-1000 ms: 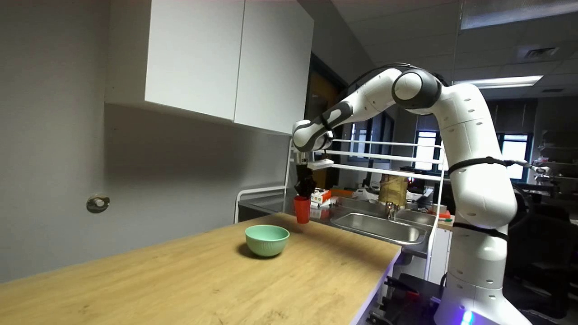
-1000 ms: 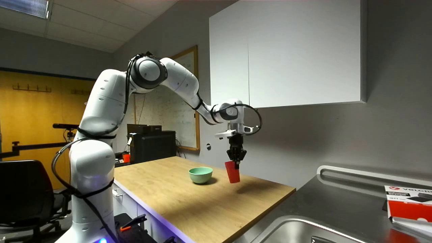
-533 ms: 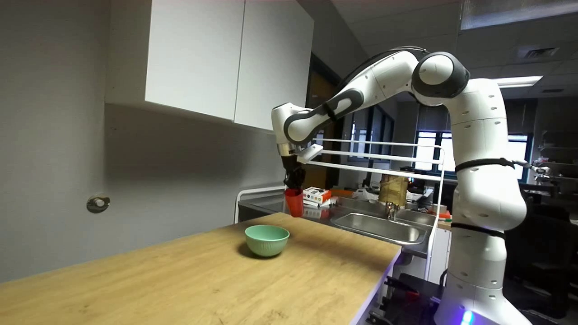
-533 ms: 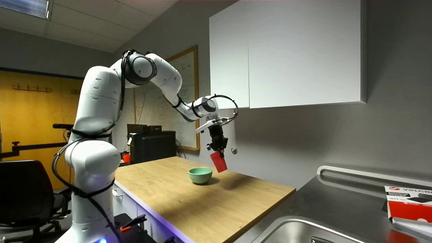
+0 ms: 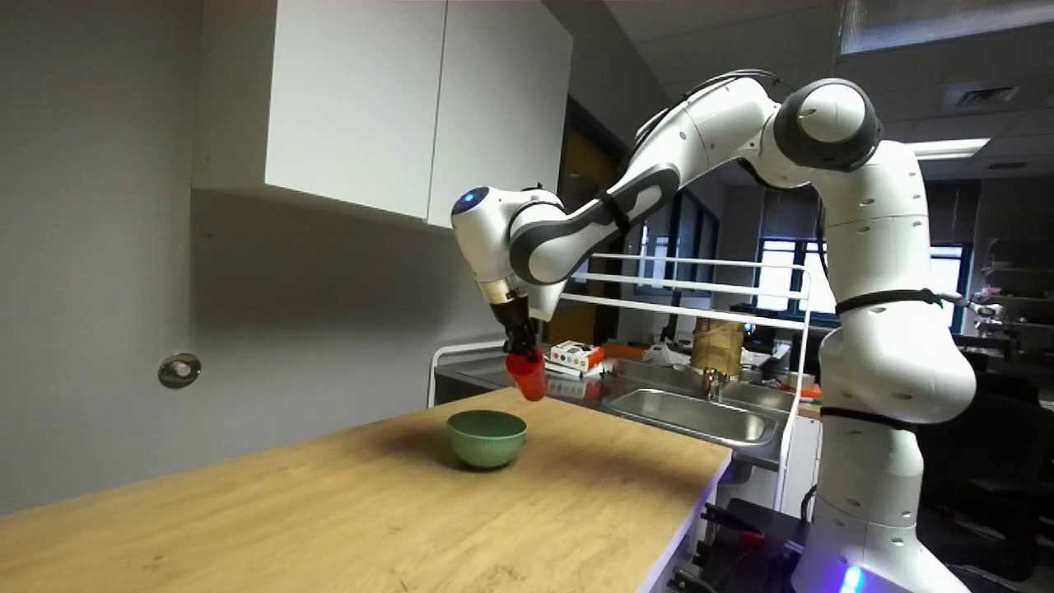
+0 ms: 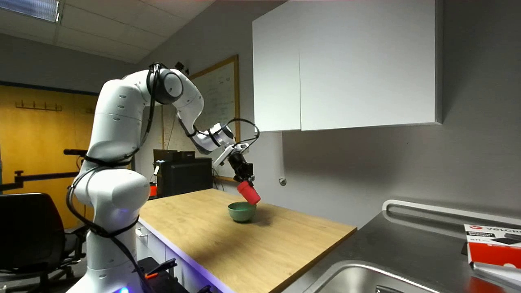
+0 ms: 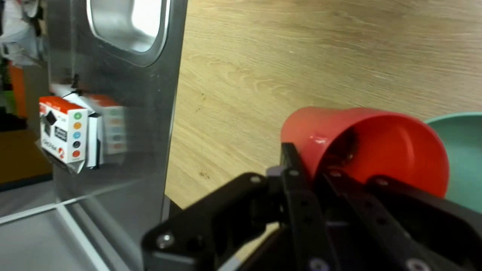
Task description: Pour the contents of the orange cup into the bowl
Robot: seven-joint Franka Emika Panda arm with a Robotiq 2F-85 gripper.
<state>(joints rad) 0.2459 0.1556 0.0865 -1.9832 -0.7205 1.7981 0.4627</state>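
Note:
The orange cup [image 5: 528, 379] is held in the air, tilted, its mouth toward the bowl's side and its base lower and away. It shows likewise in an exterior view [image 6: 249, 193], overlapping the bowl's rim there. My gripper [image 5: 519, 349], also in the wrist view [image 7: 311, 165], is shut on the cup's wall, one finger outside and one inside. Something dark shows inside the cup; I cannot tell whether it is fingertip or contents. The mint-green bowl [image 5: 486, 443] stands upright on the table, below the cup. Its inside is mostly hidden; part shows in the wrist view [image 7: 465, 150].
A white wall cabinet [image 5: 354, 107] hangs above the wooden table [image 5: 329, 511]. Beyond the table's end are a metal counter with a sink [image 5: 700, 416], a white rail frame [image 5: 708, 313] and a red-and-white box [image 6: 494, 244]. A grey wall runs along the back.
My gripper has carried the cup sideways toward the bowl and tilted it further. The cup came up slightly off the table's end, and the arm's shadow now falls over the bowl.

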